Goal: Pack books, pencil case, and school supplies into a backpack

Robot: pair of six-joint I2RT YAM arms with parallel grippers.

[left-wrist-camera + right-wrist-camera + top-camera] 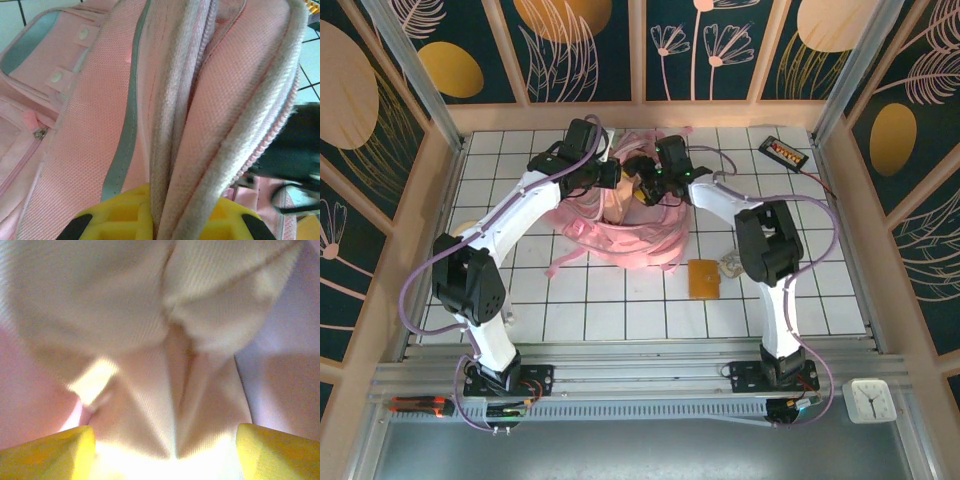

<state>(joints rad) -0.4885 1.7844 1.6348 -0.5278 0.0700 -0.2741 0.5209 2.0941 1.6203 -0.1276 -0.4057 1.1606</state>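
The pink backpack [630,245] lies crumpled at the middle back of the tiled table. My left gripper [612,176] is at its top left, and in the left wrist view it [167,220] is shut on the backpack's [75,125] grey-white piped rim. From the right, my right gripper [642,190] reaches into the opening. Its yellow fingers [50,450] stand wide apart, and the peach ribbed pencil case [150,390] lies slack between them, pink lining around it. The orange square pad [703,278] lies flat on the tiles just right of the bag. The books are hidden.
A black gadget with red marks [785,152] sits at the back right, its cable trailing off. Pink straps [565,262] spill toward the front left of the bag. Wooden walls fence in the table. A small white clock [868,398] rests outside the front right corner.
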